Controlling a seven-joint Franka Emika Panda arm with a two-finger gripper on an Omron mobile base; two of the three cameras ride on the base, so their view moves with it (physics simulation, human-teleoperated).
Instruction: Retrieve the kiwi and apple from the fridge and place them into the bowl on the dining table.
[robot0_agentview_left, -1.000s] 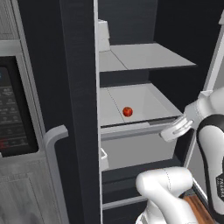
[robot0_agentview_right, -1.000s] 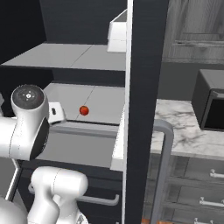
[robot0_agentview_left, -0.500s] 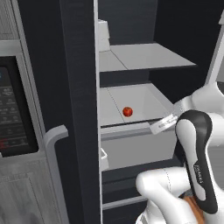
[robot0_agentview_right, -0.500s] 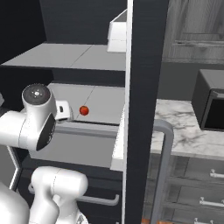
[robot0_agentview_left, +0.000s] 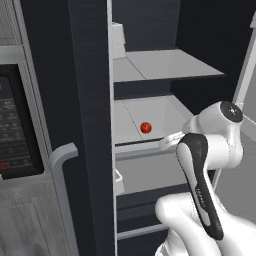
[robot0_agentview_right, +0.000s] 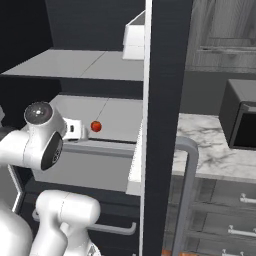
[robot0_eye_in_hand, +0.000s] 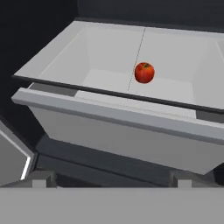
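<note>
Inside the fridge (robot0_agentview_left: 90, 100), on a pale shelf (robot0_eye_in_hand: 175, 57), we see the apple (robot0_eye_in_hand: 144, 72) at twelve o'clock, stem upward; our fingers (robot0_eye_in_hand: 111, 179) stand released.

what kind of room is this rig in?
A kitchen, rendered. The arm faces an open dark fridge with pale shelves and an apple on one; beside it stand a marble-topped counter with grey drawers and a built-in microwave.
</note>
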